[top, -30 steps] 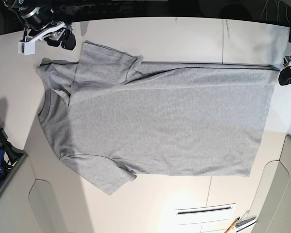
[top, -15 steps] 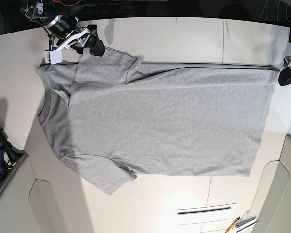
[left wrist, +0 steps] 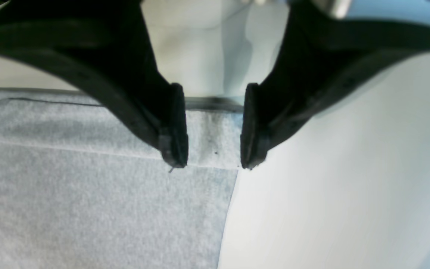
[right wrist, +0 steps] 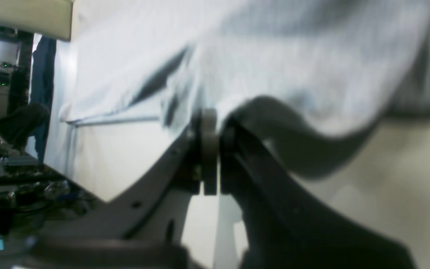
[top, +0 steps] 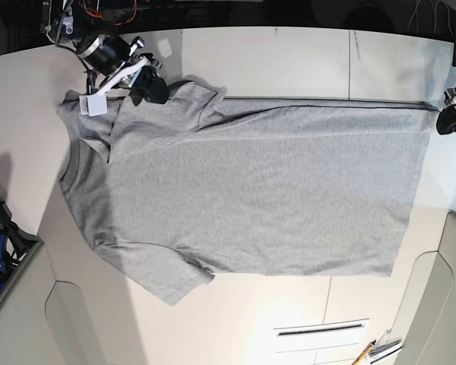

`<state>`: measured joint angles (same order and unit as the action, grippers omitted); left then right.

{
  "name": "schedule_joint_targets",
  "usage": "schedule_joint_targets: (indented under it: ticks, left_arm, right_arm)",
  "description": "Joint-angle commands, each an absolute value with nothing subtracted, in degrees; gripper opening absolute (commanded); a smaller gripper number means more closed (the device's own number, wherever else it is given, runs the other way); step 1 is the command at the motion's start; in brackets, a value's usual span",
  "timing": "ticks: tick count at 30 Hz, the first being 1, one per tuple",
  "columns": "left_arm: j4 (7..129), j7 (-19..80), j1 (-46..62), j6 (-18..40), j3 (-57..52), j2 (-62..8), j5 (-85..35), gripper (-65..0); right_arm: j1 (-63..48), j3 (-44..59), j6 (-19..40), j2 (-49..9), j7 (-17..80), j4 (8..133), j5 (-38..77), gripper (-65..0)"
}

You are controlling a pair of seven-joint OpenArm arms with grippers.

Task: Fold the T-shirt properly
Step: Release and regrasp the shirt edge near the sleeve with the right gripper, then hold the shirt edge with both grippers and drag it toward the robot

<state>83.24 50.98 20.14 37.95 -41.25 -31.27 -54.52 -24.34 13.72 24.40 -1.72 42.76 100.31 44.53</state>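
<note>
Black pads of right gripper (right wrist: 210, 149) pressed together on fold of T-shirt (top: 243, 190) sleeve; we see cloth pinched and lifted off white table (top: 289, 53) at far left corner in base view. Left gripper (left wrist: 213, 164) apart, fingertips (left wrist: 174, 149) straddling hem corner, cloth lying flat between, not clamped. We note shirt spread flat, plain grey side up, neck toward base view's left.

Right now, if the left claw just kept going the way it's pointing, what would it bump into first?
Most likely the T-shirt: the open left gripper points at its hemmed corner, with the table beneath. Depth is unclear.
</note>
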Motion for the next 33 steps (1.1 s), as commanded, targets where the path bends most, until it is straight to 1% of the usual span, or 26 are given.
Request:
schedule_joint_targets:
  ticks: [1,6,14,15,17,18,19,20,21,24,25,26,27,28,29,30,31,33]
  left_arm:
    - [84.2,50.0,20.0,38.4,-41.8,-32.6,-55.5,-38.1]
    - [84.2,50.0,20.0,38.4,-41.8,-32.6,-55.5,-38.1]
    - [84.2,50.0,20.0,38.4,-41.8,-32.6,-55.5,-38.1]
    - [84.2,50.0,20.0,38.4,-41.8,-32.6,-55.5,-38.1]
    - [84.2,50.0,20.0,38.4,-41.8,-32.6,-55.5,-38.1]
    - [84.2,50.0,20.0,38.4,-41.8,-32.6,-55.5,-38.1]
    - [84.2,50.0,20.0,38.4,-41.8,-32.6,-55.5,-38.1]
    - [84.2,50.0,20.0,38.4,-41.8,-32.6,-55.5,-38.1]
    - [84.2,50.0,20.0,38.4,-41.8,-32.6,-55.5,-38.1]
    - [84.2,49.9,20.0,38.5,-41.8,-32.6,-56.4,-38.1]
    - [84.2,49.6,20.0,39.4,-41.8,-32.6,-56.9,-38.1]
    - [84.5,49.5,20.0,40.0,-41.8,-32.6,-57.3,-38.1]
    - [84.9,49.5,20.0,40.0,-41.8,-32.6,-57.8,-38.1]
    - [85.5,49.5,20.0,40.0,-41.8,-32.5,-58.6,-38.1]
    - [86.3,49.6,20.0,40.0,-41.8,-32.6,-59.2,-38.7]
    - [87.3,49.8,20.0,40.0,-41.8,-32.5,-59.2,-41.8]
    - [88.4,50.0,20.0,40.0,-41.7,-32.5,-59.2,-46.5]
    - [90.5,50.0,20.0,40.0,-41.3,-32.5,-59.0,-56.1]
  right_arm:
    - [-22.4,13.7,24.9,-1.7,41.3,101.3,44.9,-65.0]
    - [-13.7,12.3,24.9,-1.7,39.2,101.3,39.6,-65.0]
    - [-1.5,6.3,24.9,-1.7,35.8,100.5,28.8,-65.0]
    - [-0.7,5.9,24.9,-1.7,35.7,100.5,28.2,-63.9]
    - [0.6,5.9,24.8,-1.7,35.2,100.5,27.6,-47.9]
    - [1.0,5.9,24.8,-1.8,34.5,100.5,26.9,-41.2]
    - [1.5,5.9,24.8,-1.8,34.4,100.5,26.1,-35.9]
    - [1.8,5.9,24.8,-1.8,34.4,100.5,25.6,-32.7]
    - [2.0,5.9,24.8,-1.8,34.5,100.5,25.7,-32.0]
    - [2.1,6.2,24.9,-2.0,35.2,100.5,25.7,-32.1]
    - [2.1,6.5,24.9,-2.1,36.5,100.5,25.7,-32.1]
    - [2.1,7.0,24.9,-2.1,38.0,100.6,25.7,-32.7]
    - [2.1,7.6,24.9,-2.2,39.7,100.6,25.8,-35.1]
    - [2.0,8.4,24.9,-2.2,41.7,100.7,25.9,-40.2]
    - [2.0,9.5,24.9,-2.2,43.7,100.9,25.9,-47.6]
    - [2.0,10.7,24.9,-2.2,45.4,101.1,25.9,-56.9]
    - [2.0,12.1,24.9,-2.2,47.1,101.3,25.9,-65.0]
    - [2.0,15.2,24.9,-2.2,50.3,101.5,26.2,-65.0]
